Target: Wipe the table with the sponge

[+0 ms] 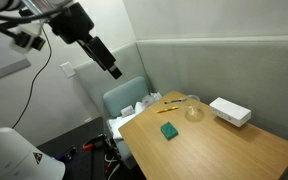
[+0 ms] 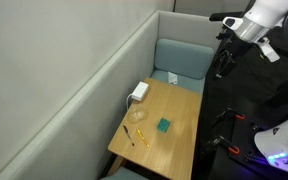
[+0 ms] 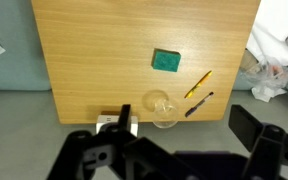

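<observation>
Since nothing is grasped yet, the gripper (image 1: pixel 115 72) hangs wide and empty. Well below it, the sponge (image 3: pixel 165 61) waits on the table (image 3: pixel 94 50).

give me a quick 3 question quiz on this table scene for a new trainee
1. True or false: the fingers are gripping the sponge.
2. Where does the sponge lie? A: on the bare table, apart from everything else. B: inside the glass bowl. C: on top of the white box.
3. How many pens lie on the table?

Key: 1 false; 2 A; 3 two.
</observation>
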### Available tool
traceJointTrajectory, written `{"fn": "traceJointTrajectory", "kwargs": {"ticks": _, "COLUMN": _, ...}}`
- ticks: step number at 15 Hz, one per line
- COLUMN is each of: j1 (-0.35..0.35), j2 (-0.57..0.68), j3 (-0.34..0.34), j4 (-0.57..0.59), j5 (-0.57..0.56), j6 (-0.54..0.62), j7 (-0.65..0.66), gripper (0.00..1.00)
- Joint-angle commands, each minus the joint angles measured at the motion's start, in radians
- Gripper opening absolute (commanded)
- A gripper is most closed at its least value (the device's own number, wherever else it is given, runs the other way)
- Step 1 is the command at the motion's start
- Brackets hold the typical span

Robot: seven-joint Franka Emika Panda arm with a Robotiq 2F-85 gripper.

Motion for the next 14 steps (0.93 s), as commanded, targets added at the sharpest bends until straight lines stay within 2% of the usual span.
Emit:
{"fn": "traceJointTrajectory", "kwargs": {"ticks": 1, "j1": 0.05, "j2": 0.243, "j3": -0.024, "j4": 0.057, "j5": 0.065, "j6": 0.131, "j7": -0.036, "gripper": 1.0}}
{"fn": "traceJointTrajectory", "kwargs": {"ticks": 5, "j1": 0.07, "j2": 0.491, "j3": -0.01, "j4": 0.144, "j5": 0.147, "j6": 0.19, "j7": -0.034, "gripper": 1.0}}
{"fn": "traceJointTrajectory", "kwargs": {"ticks": 8, "j1": 0.053, "j2": 0.677, "j3": 0.025, "j4": 0.246, "j5": 0.206, "j6": 0.188, "j7": -0.031, "gripper": 1.0}}
{"fn": "traceJointTrajectory", "kwargs": {"ticks": 11, "j1": 0.006, "j2": 0.843, "j3": 0.086, "j4": 0.35, "j5": 0.169, "j6": 0.177, "j7": 0.033, "gripper": 1.0}}
{"fn": "traceJointTrajectory", "kwargs": {"ticks": 12, "j1": -0.008, "j2": 0.883, "j3": 0.101, "j4": 0.377, "j5": 0.125, "j6": 0.159, "j7": 0.068, "gripper": 1.0}}
{"fn": "traceJointTrajectory", "kwargs": {"ticks": 13, "j1": -0.027, "j2": 0.785, "j3": 0.117, "j4": 0.298, "j5": 0.157, "j6": 0.181, "j7": 0.025, "gripper": 1.0}}
{"fn": "traceJointTrajectory", "kwargs": {"ticks": 14, "j1": -0.037, "j2": 0.834, "j3": 0.13, "j4": 0.327, "j5": 0.137, "j6": 0.182, "j7": 0.046, "gripper": 1.0}}
